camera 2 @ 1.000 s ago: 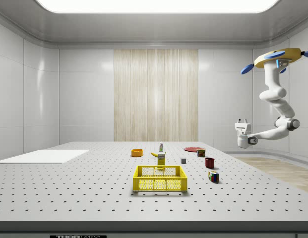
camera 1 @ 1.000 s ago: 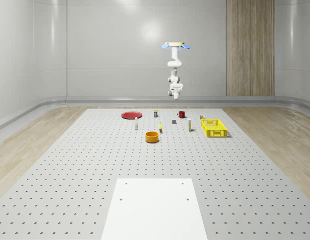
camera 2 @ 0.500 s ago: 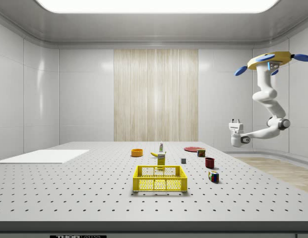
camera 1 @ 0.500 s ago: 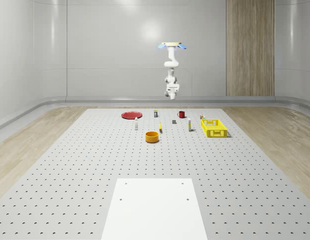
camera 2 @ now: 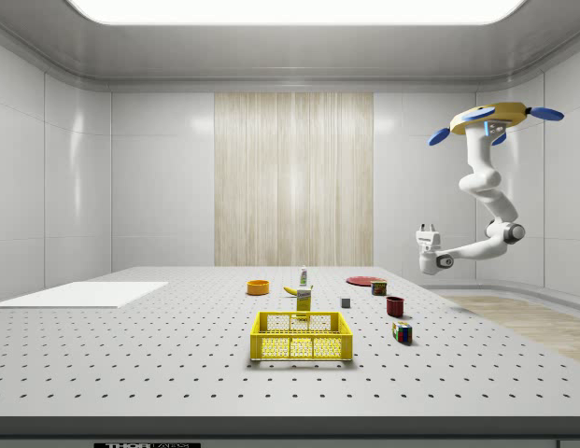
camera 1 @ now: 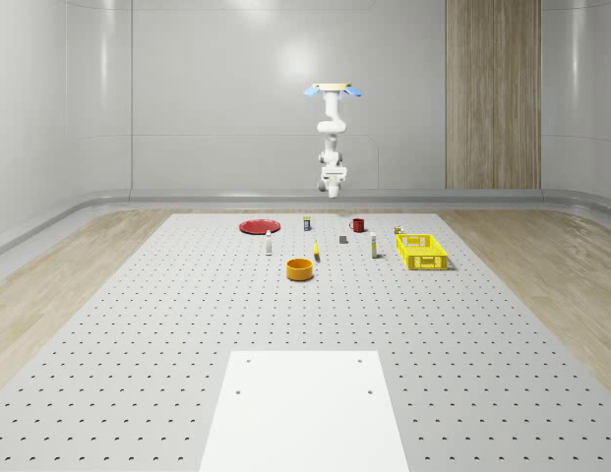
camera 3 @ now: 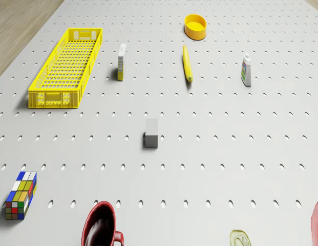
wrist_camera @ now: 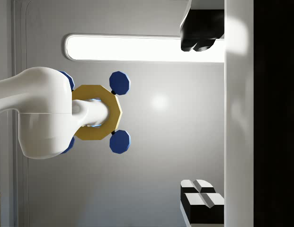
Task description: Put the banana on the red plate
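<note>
Table (camera 1: 187,324): big perforated slab, everything clustered at the far end in the whole-scene view. White sheet (camera 1: 303,408) on the near end, nothing on it.

Drone (camera 2: 488,119): hovering high, just past the table's far edge, nothing under its feet. Arm hangs below and folds forward toward the table, so the gripper (camera 2: 426,230) sits well above the objects, fingers pointing up. Looks like a transit pose, not a reach. In the wrist view the fingertips (wrist_camera: 199,35) stand wide apart, nothing between them.

Yellow crate (camera 1: 420,251): right side of the cluster in the whole-scene view, long side running near-to-far.

Red plate (camera 1: 258,226): far left of the cluster, flat on the table, nothing on it. Target, so the carry will run leftward and farther back.

Orange bowl (camera 1: 300,268): nearest item of the cluster, just near-left of the banana.

Banana (camera 3: 187,63): lying flat on the table, long axis roughly near-to-far, between the bowl and a small carton (camera 3: 120,61). Well apart from the plate, untouched. Flat and narrow: my read is a top-down pinch across the short axis.

Red mug (camera 3: 102,229), white bottle (camera 3: 246,69), grey block (camera 3: 151,133), colour cube (camera 3: 20,195): scattered round it, none touching it. The descent path looks clear.

Status: approach stage, pick not begun.
</note>
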